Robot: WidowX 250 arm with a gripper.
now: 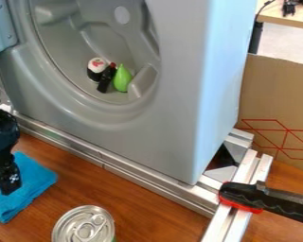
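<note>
My gripper (8,183) hangs at the blue cloth (38,179), wide or narrow I can't tell, a can (84,228) nearer my camera than it, a grey toy washer (179,113) beyond.

1. Gripper (8,182), black: one.
2. Cloth (29,182), blue, folded: one.
3. Can (84,227), metal-topped, ring-pull: one.
4. Drum housing (179,118), grey: one.
5. Small items inside housing: three, comprising one black-and-white roll (97,69), one black bottle (105,79), one green teardrop (122,79).
6. Clamp (268,198), black and red: one.
7. Cardboard sheet (274,97): one.
8. Tabletops, wooden: two, one near (135,203), one far (293,19).
</note>
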